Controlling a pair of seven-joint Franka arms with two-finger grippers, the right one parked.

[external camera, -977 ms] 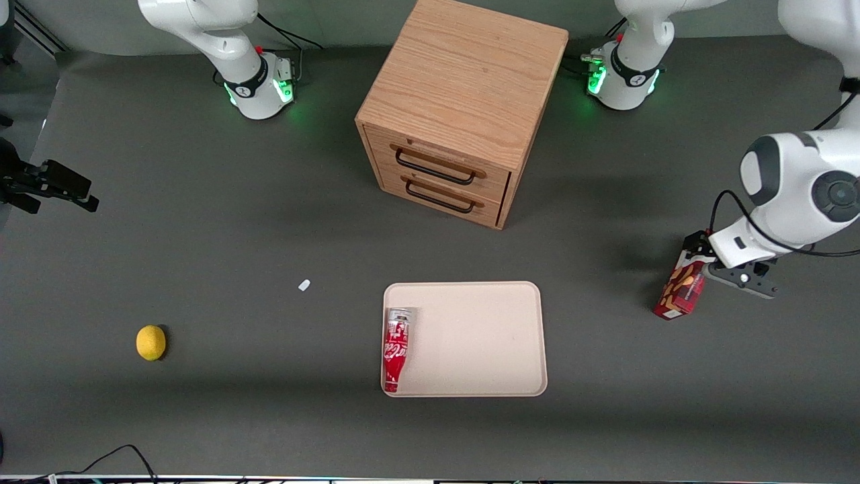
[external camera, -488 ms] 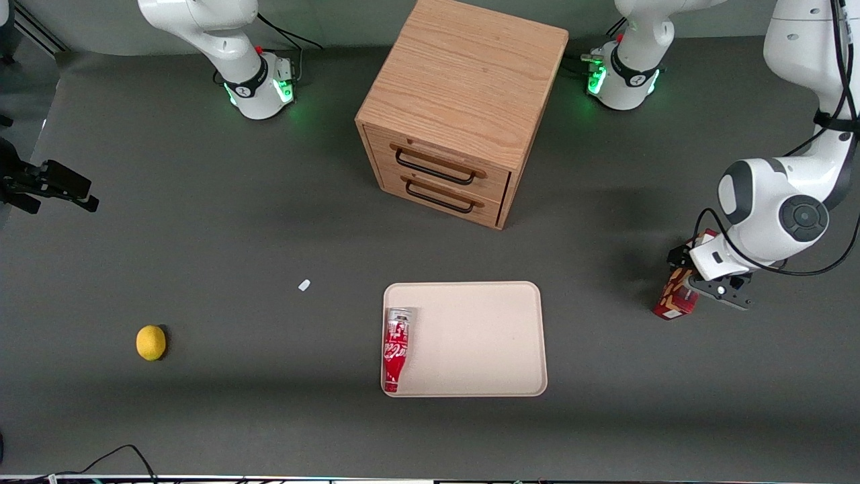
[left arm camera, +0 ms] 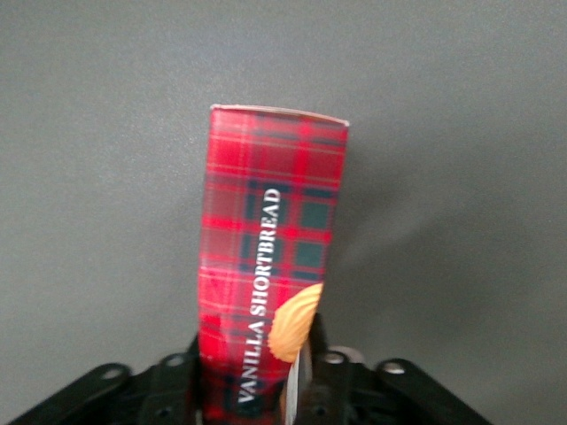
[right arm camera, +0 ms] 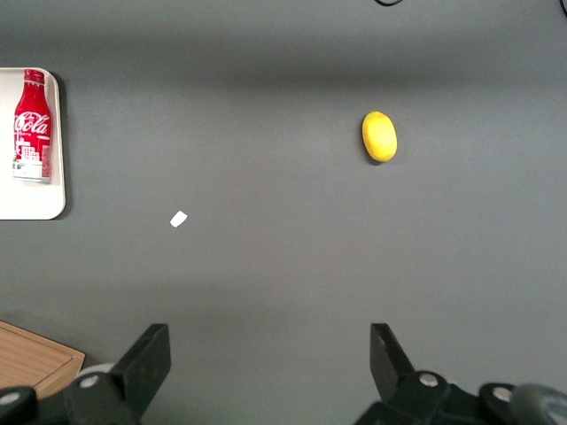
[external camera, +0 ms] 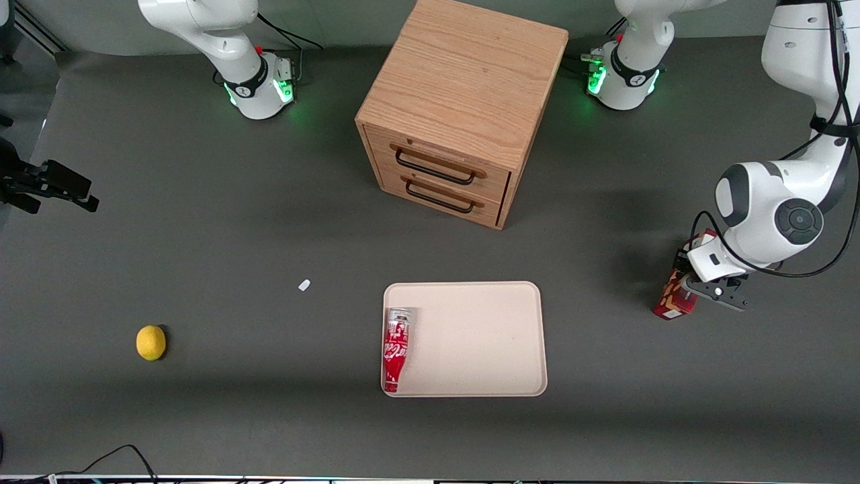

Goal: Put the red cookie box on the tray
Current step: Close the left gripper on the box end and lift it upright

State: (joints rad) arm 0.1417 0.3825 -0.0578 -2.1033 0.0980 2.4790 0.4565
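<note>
Here the left arm's gripper (external camera: 699, 290) sits low over the counter (external camera: 201, 222) toward the working arm's end, well apart from the tray (external camera: 484, 336). Its jaws are closed onto the red cookie box (external camera: 674, 299): in the wrist view the black fingers (left arm camera: 173, 381) press against both long sides of the box (left arm camera: 270, 257) at one end.

The box is a slim rectangular carton of glossy cardboard printed in red tartan with dark green squares, white lettering reading "VANILLA SHORTBREAD" running along its length and a tan ridged biscuit pictured near the gripped end. Its free end is a crisp, straight edge. From the front the upper end of the box shows above the white wrist housing and the lower part beneath it, and whether that end touches the counter cannot be told.

The tray is a flat cream rectangle with rounded corners and a low rim, matte in finish. Along one short side of it lies a red Coca-Cola bottle (external camera: 396, 348), a smooth metal shape with a narrow neck.

Farther from the front camera stands a boxy oak-grain cabinet (external camera: 463, 101) with two drawers and dark wire handles. A smooth oval lemon (external camera: 150, 343) and a small white scrap (external camera: 304, 285) lie on the dark grey matte counter toward the parked arm's end.
</note>
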